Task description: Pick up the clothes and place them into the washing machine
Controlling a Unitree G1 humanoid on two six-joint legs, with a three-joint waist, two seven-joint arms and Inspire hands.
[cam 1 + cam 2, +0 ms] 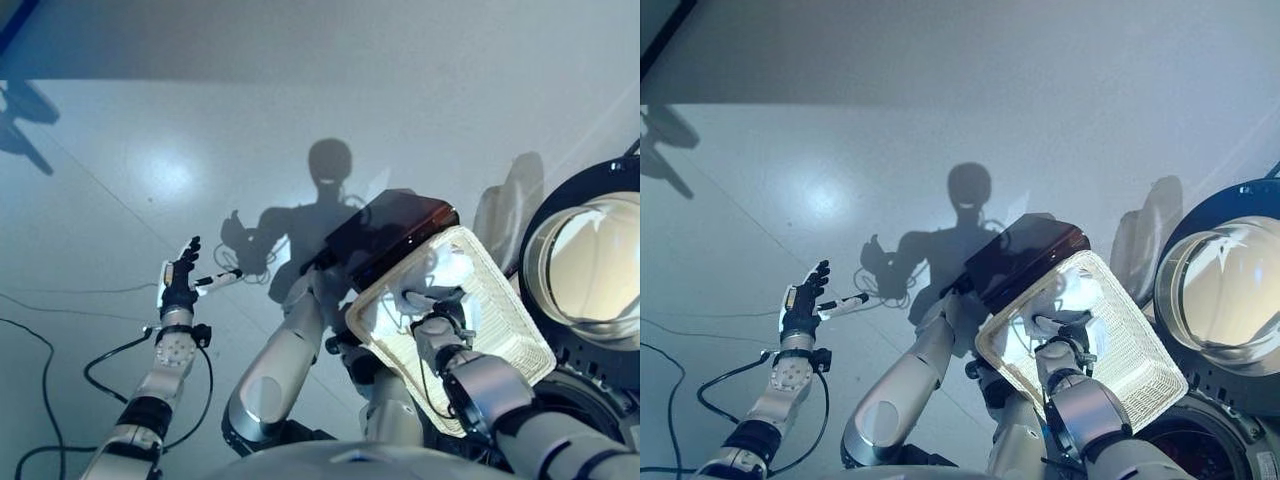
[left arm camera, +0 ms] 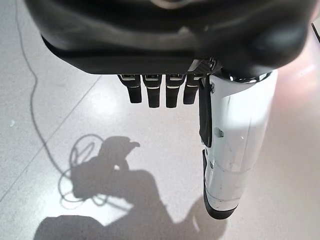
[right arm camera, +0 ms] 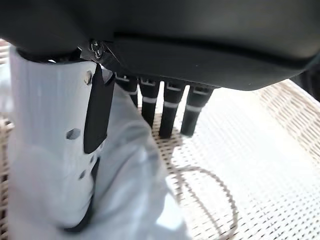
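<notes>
A white wicker basket (image 1: 522,338) sits low in front of me, right of centre. A white cloth (image 3: 135,175) lies crumpled in it, also seen as cloth (image 1: 1058,292) in the right eye view. My right hand (image 1: 1061,334) reaches down into the basket. Its fingers (image 3: 170,112) point straight at the mesh floor, and the white-covered thumb rests beside the cloth without closing on it. My left hand (image 1: 180,279) is held out over the floor at the left, open and empty, its fingers (image 2: 155,92) straight. The washing machine's round glass door (image 1: 590,262) stands at the far right.
A dark glossy object (image 1: 395,228) lies against the basket's far end. The machine's dark drum opening (image 1: 1202,448) shows at the lower right, under the door. Pale grey floor (image 1: 300,110) stretches ahead and to the left.
</notes>
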